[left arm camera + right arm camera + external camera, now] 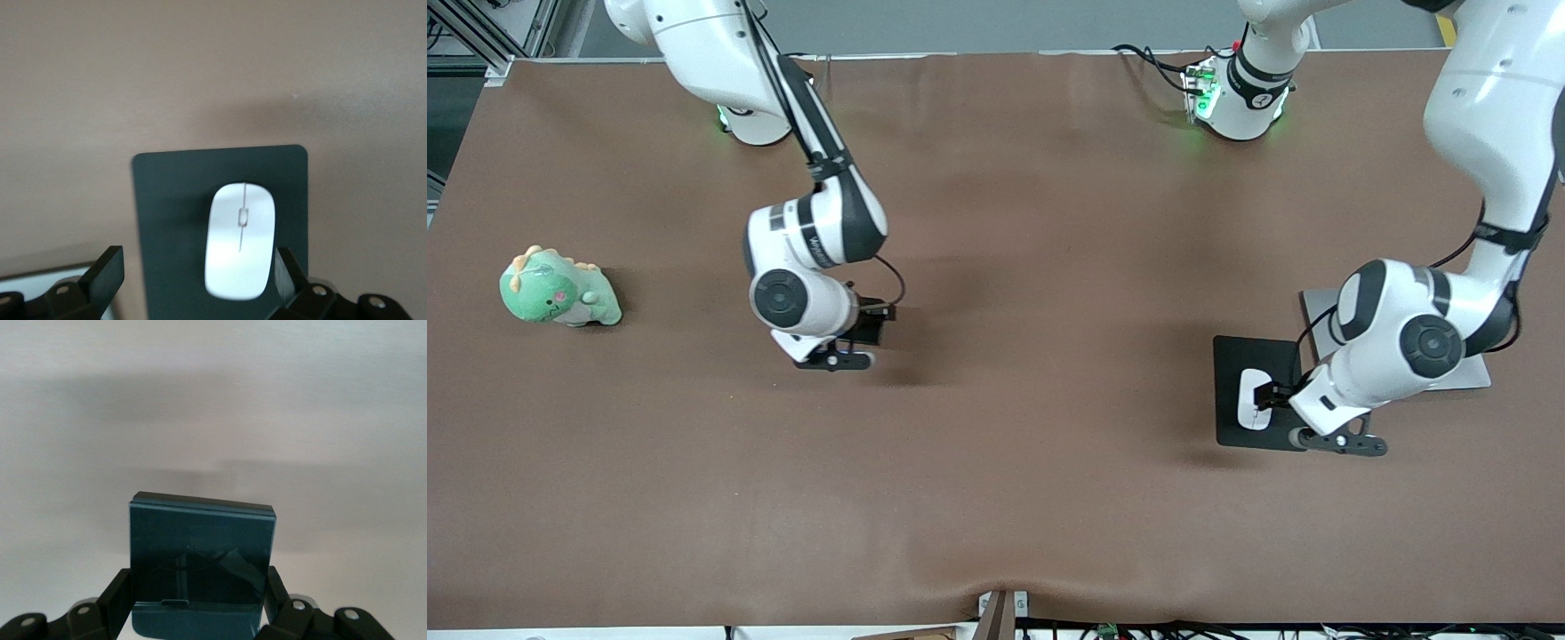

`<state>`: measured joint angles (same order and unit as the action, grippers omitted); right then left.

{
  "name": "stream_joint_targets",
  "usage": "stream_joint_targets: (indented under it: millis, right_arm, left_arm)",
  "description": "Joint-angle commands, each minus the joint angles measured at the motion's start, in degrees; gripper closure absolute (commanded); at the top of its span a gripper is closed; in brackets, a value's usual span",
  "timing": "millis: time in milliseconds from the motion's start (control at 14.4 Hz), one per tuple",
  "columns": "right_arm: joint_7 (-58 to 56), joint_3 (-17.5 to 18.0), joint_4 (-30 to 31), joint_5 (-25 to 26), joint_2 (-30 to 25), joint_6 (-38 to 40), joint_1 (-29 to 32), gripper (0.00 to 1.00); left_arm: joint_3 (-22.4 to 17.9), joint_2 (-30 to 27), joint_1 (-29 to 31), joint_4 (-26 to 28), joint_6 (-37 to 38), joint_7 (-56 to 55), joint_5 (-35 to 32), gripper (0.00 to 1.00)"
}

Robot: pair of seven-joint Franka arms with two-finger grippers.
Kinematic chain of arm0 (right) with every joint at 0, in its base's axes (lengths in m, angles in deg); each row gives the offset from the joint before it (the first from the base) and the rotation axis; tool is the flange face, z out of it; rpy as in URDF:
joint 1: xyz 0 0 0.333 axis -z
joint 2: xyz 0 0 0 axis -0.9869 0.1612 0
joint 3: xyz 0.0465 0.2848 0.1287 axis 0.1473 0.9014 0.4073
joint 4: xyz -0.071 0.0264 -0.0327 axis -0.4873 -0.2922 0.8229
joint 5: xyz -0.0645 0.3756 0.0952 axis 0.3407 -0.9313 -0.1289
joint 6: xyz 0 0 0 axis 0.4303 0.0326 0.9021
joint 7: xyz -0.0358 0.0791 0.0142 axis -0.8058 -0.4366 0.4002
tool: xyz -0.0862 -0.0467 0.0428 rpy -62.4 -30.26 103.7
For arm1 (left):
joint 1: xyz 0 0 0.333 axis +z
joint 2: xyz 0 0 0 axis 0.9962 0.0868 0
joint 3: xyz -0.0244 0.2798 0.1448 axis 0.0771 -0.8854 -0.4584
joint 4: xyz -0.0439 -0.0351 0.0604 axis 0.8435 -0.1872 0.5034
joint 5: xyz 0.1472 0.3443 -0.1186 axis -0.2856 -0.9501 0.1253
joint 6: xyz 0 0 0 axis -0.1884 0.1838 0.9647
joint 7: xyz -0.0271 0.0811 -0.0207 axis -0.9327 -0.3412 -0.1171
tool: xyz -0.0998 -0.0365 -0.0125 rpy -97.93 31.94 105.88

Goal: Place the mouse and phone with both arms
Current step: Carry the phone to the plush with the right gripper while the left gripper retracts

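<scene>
- The small white oval glossy mouse (1254,400) with a thin centre line is lying flat on the flat black rectangular mouse pad (1249,356), toward the left arm's end of the brown table (1049,498).
- The left arm's black two-finger gripper (200,277) is hanging just over the mouse, its jaws standing apart, one finger (107,270) clear of the mouse and the other beside its edge.
- The right arm's black gripper (197,597) is hovering over bare table, jaws clamped on the small black rectangular phone (200,567) with rounded corners.
- A grey flat slab (1467,373) is lying beside the pad, partly hidden by the left arm.
- A green plush dinosaur toy (558,289) is sitting at the right arm's end.
</scene>
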<state>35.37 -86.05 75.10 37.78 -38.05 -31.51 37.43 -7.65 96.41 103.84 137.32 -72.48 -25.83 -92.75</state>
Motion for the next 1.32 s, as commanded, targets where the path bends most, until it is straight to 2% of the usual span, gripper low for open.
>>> stream_joint_targets:
  millis: [0,139,279,488,557,766,975,1184,1254]
  right_arm:
    - [-3.36,-2.66,7.34,4.49,-6.46,-0.35,0.13,1.00]
    - [-8.29,-5.56,10.95,5.83,-8.05,-1.05,0.22,1.00]
    - [-11.36,-6.71,14.55,6.00,-9.10,-4.64,0.31,1.00]
    - [-18.65,-10.66,18.34,6.00,-9.55,-7.38,0.31,1.00]
    - [-20.68,-11.89,19.48,6.00,-9.63,-8.17,0.40,1.00]
    - [-26.92,-14.97,23.18,6.00,-9.37,-13.18,1.36,1.00]
    - [-37.62,-15.07,24.93,6.00,-8.76,-15.02,9.60,1.00]
    - [-39.41,-15.15,26.78,5.92,-8.58,-16.78,11.11,1.00]
    - [-39.77,-15.07,26.96,5.92,-8.23,-17.75,12.34,1.00]
  left_arm:
    - [0.66,-2.58,0.34,-2.97,6.36,1.31,1.11,0.00]
    - [0.75,-3.37,0.43,-6.66,10.58,1.31,1.20,0.00]
    - [0.75,-4.51,0.52,-10.09,13.84,1.31,3.65,0.00]
    - [-0.04,-9.67,0.52,-11.52,17.62,1.48,7.52,0.00]
    - [-2.22,-11.52,-0.70,-11.43,19.28,1.66,9.01,0.00]
    - [-12.93,-17.32,-8.07,-10.99,24.90,3.33,15.68,0.00]
    - [-16.56,-21.90,-11.34,-10.72,31.76,4.65,18.33,0.00]
    - [-22.79,-26.64,-16.78,-10.64,37.39,4.91,20.71,0.00]
    - [-23.50,-28.05,-17.49,-10.46,39.15,5.61,20.80,0.00]
